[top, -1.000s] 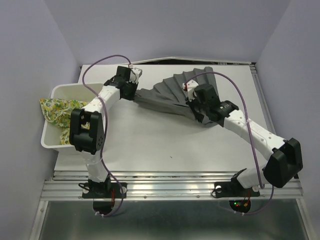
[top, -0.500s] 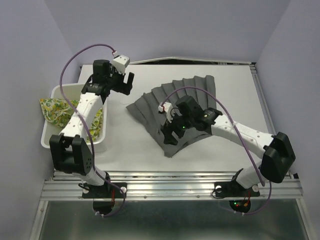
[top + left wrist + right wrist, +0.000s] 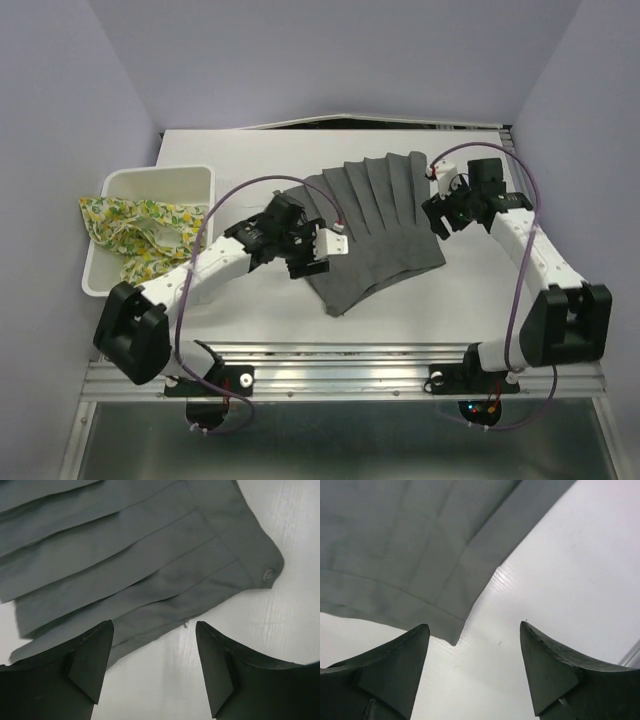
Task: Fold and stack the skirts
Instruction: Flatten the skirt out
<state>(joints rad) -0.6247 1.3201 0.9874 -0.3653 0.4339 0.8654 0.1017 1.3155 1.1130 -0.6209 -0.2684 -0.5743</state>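
Soft, even light is filling all views; only faint shadows are falling on the table (image 3: 400, 310), which is glaring slightly in the right wrist view.

A white tabletop (image 3: 250, 290) fills the middle, evenly lit, with a soft sheen on its bare surface. Pale lilac walls (image 3: 330, 50) close in at the back, left and right. A ribbed metal rail (image 3: 350, 375) runs along the tabletop's near edge, and a dark gap (image 3: 380, 123) shows along the far edge.
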